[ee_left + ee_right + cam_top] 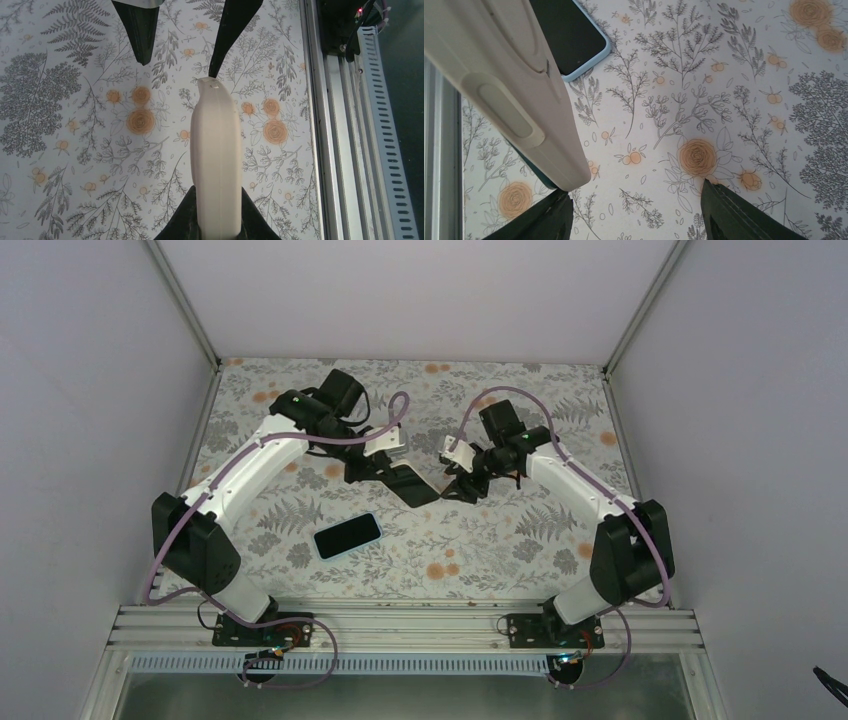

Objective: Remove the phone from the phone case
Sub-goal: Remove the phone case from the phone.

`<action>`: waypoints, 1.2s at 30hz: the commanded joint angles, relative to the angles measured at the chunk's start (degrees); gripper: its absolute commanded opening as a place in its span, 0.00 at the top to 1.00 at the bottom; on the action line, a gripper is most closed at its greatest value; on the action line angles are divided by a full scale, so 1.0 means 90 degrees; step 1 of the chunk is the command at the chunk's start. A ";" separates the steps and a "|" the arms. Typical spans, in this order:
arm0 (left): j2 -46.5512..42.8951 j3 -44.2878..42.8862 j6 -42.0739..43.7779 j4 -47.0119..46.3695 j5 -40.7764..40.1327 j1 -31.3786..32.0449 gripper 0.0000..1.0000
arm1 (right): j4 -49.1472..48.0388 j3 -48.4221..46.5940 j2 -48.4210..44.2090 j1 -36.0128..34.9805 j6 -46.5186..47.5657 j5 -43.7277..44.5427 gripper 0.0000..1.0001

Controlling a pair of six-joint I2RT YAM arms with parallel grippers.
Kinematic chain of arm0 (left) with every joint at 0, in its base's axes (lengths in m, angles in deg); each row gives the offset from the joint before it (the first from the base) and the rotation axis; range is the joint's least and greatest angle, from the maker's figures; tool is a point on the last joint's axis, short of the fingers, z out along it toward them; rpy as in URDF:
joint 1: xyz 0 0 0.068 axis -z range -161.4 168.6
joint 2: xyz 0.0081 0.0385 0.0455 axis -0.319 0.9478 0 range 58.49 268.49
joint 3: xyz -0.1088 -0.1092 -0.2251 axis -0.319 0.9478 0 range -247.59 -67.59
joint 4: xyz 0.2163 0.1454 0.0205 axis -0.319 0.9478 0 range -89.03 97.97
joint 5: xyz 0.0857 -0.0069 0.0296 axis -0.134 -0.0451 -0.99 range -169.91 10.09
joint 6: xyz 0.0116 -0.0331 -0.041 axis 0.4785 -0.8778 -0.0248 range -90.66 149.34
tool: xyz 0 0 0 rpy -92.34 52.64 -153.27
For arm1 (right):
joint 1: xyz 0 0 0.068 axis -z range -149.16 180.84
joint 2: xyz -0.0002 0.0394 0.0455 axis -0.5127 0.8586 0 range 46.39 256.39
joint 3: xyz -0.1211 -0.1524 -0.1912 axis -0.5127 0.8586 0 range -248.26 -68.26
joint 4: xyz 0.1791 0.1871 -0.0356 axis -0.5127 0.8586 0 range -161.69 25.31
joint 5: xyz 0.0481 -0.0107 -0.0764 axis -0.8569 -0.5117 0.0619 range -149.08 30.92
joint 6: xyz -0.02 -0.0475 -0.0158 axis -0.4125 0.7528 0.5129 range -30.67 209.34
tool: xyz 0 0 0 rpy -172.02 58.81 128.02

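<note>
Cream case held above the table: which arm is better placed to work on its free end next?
Right. The left pincer is shut on the near end of the case, holding it up; the right pincer is open at its free end.

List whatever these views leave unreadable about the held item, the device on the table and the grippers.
Held slab: left wrist view shows only its cream edge; phone or case, unclear.
Left gripper: shut on it, fingertips cut by bottom edge.
Blue-rimmed device: right wrist view crops it; slab overlaps it.
Right gripper: open; contact with slab too small in top view.
</note>
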State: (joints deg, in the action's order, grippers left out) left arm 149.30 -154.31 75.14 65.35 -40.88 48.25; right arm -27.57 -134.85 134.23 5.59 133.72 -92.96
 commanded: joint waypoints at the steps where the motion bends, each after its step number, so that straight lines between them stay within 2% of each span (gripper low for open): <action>1: -0.0085 -0.0147 0.0060 -0.0075 0.0687 0.0031 0.98 | -0.0821 -0.0060 0.0106 -0.0221 -0.0516 0.0093 0.34; 6: -0.0012 -0.0386 0.0259 0.0330 0.1150 0.0036 0.98 | -0.1203 -0.0439 0.0358 -0.0402 -0.0887 0.0708 0.34; 16: -0.0090 -0.0591 0.0656 0.0893 0.1826 0.0046 0.98 | -0.1528 -0.1338 0.0778 -0.0534 -0.1214 0.1187 0.33; 25: -0.0119 -0.0488 0.0599 0.0554 0.1774 0.0027 0.98 | -0.0314 -0.1933 0.1055 -0.1028 -0.0404 -0.0746 0.23; 32: -0.0157 -0.0601 0.0447 0.0208 0.1745 -0.0130 0.98 | -0.0152 -0.2374 0.1298 -0.1588 -0.0545 -0.1269 0.22; 36: -0.0152 -0.0648 0.0362 -0.0054 0.1731 -0.0311 0.98 | 0.0626 -0.3104 0.1771 -0.1637 -0.0262 -0.2439 0.17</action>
State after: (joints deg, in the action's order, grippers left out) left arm 147.96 -158.03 78.66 76.00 -39.40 44.89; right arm -18.24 -154.04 147.01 -4.64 130.98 -92.90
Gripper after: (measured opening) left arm 0.097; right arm 0.812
